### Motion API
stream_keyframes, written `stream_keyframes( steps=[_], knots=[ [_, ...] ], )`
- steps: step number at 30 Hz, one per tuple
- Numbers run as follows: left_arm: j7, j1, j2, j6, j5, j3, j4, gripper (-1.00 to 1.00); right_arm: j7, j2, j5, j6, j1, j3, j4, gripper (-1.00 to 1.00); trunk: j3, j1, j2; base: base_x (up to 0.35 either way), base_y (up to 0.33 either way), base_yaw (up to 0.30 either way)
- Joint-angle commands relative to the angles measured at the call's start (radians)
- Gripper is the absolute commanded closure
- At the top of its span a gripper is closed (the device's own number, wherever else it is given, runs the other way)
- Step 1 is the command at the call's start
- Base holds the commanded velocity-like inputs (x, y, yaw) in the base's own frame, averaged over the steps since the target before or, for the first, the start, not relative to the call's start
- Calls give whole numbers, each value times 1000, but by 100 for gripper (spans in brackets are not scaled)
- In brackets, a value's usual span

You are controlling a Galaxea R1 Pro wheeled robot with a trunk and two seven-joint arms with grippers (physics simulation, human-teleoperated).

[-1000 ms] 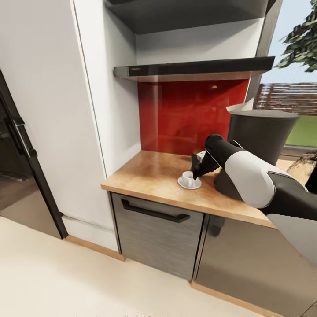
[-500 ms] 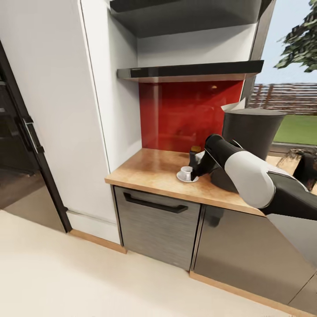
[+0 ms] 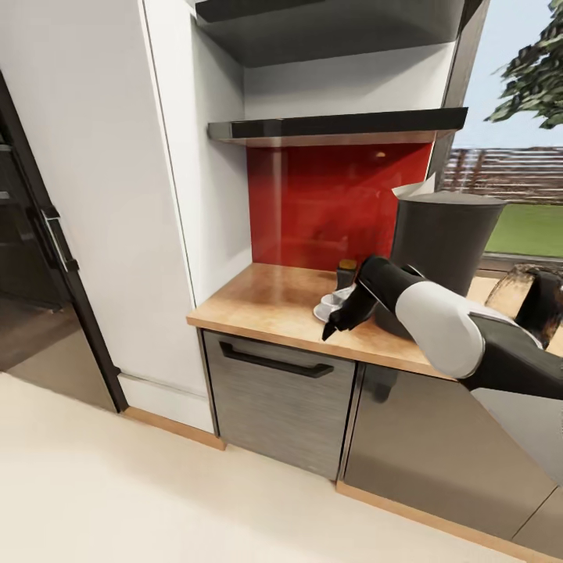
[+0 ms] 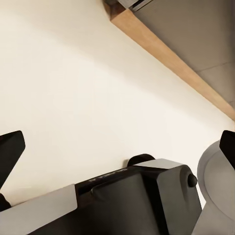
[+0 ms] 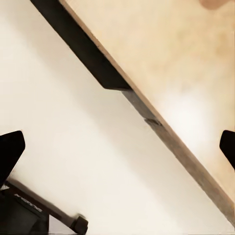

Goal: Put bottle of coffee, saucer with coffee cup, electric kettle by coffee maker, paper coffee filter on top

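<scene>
Coffee cup (image 3: 333, 299) sits on its saucer (image 3: 322, 313) on the surface (image 3: 266, 301) just beside the coffee maker (image 3: 446, 234), right where we want it, and our right gripper (image 3: 331, 329) is wide apart, holding nothing

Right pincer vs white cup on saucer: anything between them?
Nothing, head view: the right pincer hangs over bare wooden countertop, just in front of the white coffee cup on its white saucer.

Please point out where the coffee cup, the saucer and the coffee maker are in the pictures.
coffee cup (image 3: 331, 297): head view, on its white rim.
saucer (image 3: 319, 313): head view, on its left edge.
coffee maker (image 3: 446, 234): head view, on its dark front wall.
</scene>
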Motion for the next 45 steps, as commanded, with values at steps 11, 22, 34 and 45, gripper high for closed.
stream_keyframes(
  steps=[11,22,34,45],
  knots=[
    [-1,-1,0,-8,6,-8,-1,-100,299,6,14,-157,47,-2,2,-100,-1,0,-1,0,0,0],
    [-1,-1,0,-8,7,-8,-1,-100,344,41,-32,-342,273,-10,14,-100,-1,0,-1,0,0,0],
    [-1,-1,0,-8,6,-9,0,-100,343,-25,-186,-570,608,-12,13,-100,-1,0,-1,0,0,0],
    [-1,-1,-2,-8,6,-10,1,-100,314,-525,-780,-853,1167,-13,14,-100,-1,0,-1,0,0,0]
  ],
)
